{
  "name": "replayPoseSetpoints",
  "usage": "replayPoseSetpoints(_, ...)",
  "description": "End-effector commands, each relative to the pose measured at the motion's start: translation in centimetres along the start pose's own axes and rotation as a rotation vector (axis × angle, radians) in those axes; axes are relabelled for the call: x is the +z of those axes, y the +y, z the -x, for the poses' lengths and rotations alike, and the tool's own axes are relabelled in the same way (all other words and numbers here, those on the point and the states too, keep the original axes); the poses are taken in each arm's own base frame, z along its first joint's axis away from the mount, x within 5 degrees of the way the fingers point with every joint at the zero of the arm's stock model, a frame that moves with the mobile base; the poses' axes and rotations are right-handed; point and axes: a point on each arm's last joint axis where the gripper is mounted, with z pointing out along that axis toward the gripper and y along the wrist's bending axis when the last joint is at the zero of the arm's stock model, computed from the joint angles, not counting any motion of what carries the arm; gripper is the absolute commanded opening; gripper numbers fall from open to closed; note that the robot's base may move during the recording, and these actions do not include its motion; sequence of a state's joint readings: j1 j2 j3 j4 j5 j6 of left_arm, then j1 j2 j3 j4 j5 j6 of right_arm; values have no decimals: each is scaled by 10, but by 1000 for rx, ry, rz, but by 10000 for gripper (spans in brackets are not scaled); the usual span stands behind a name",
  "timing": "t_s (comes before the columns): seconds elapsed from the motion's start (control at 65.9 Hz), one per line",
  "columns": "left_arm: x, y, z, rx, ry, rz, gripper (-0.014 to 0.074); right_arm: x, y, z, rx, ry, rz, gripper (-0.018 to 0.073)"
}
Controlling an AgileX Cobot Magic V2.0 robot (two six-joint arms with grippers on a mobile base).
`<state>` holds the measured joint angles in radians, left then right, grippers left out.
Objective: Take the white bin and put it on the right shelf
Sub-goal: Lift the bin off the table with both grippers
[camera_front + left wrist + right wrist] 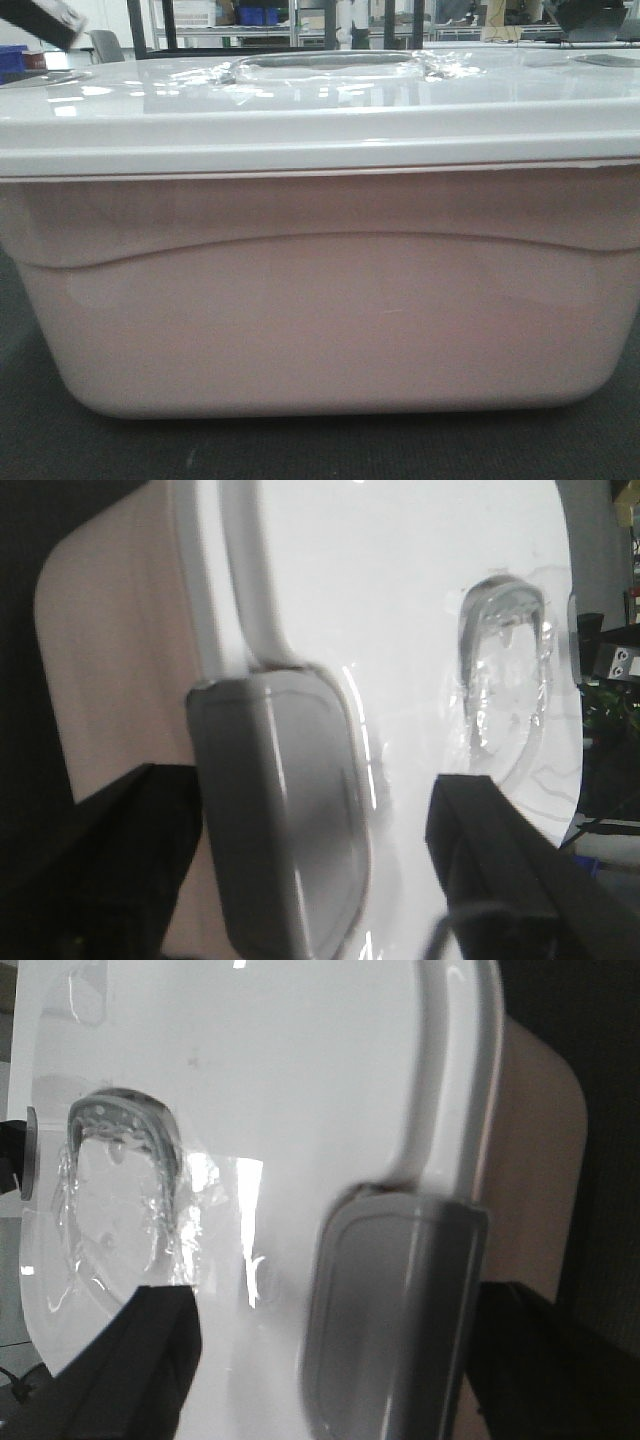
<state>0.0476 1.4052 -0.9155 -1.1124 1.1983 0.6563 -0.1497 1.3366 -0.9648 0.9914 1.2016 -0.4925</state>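
The white bin [320, 310] fills the front view: pinkish translucent walls and a glossy white lid [300, 100] with a recessed handle [325, 66]. It rests on a dark surface [300, 450]. My left gripper [310, 820] is open at the bin's left end, its black fingers [490, 850] straddling a grey lid latch [280, 810]. One finger is over the lid, the other beside the wall. My right gripper [340, 1310] is open in the same way around the grey latch [400, 1310] at the right end. I cannot pick out the right shelf.
Far behind the bin stands metal shelving with blue bins [255, 15]. A grey chair [105, 45] and another blue bin [12, 60] are at the back left. Dark arm parts show in the top corners [50, 20] [590, 18].
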Motion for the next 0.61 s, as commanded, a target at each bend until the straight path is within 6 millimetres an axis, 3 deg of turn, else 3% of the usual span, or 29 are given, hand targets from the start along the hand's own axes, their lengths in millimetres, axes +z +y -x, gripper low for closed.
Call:
replayPoseSetpoints(0.0,-2,-13,5,6,-26,-73,375,-9,24,-6,-37,44,142,620)
replayPoseSetpoints(0.288,-2,-13,5,7,-30,-78,375,0,12,-11,-13,64,124,620)
replayPoseSetpoints(0.592,-2,-14,6,2,-39,-91,375,0,17,-9,-25,42,172,620)
